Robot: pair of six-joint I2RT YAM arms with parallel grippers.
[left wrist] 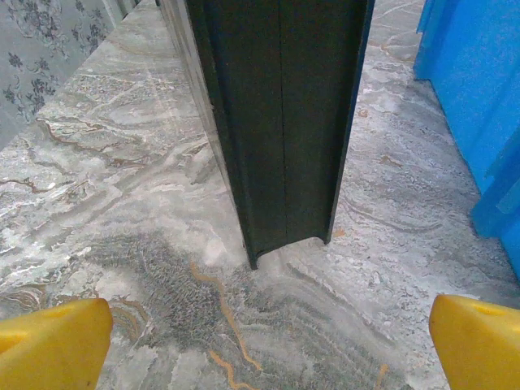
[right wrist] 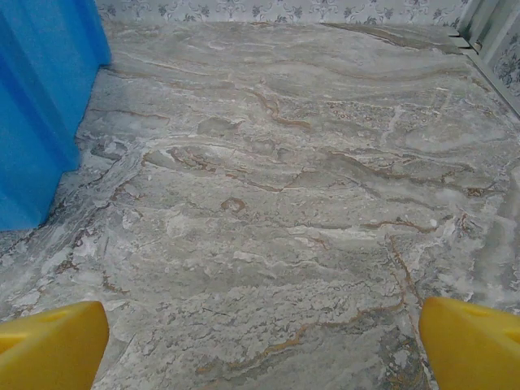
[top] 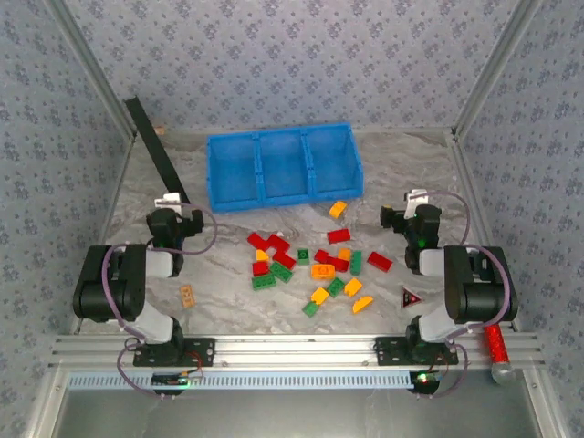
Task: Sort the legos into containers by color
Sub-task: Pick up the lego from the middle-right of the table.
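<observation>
Several red, green and orange-yellow legos (top: 315,265) lie scattered on the marble table between the two arms, with one orange brick (top: 338,209) just in front of the blue bin (top: 283,187). Its three compartments show bare blue floors. My left gripper (top: 170,208) hovers left of the pile, open, its yellow fingertips (left wrist: 53,345) wide apart over bare table, facing a black bar (left wrist: 280,122). My right gripper (top: 415,205) is open to the right of the pile, its fingertips (right wrist: 475,345) spread over bare marble, the bin's wall (right wrist: 41,106) at its left.
A black bar (top: 155,151) leans from the back left toward the left gripper. A tan flat tile (top: 188,295) lies near the left arm and a red-edged triangular sign (top: 411,295) near the right arm. A red cylinder (top: 495,345) rests on the front rail.
</observation>
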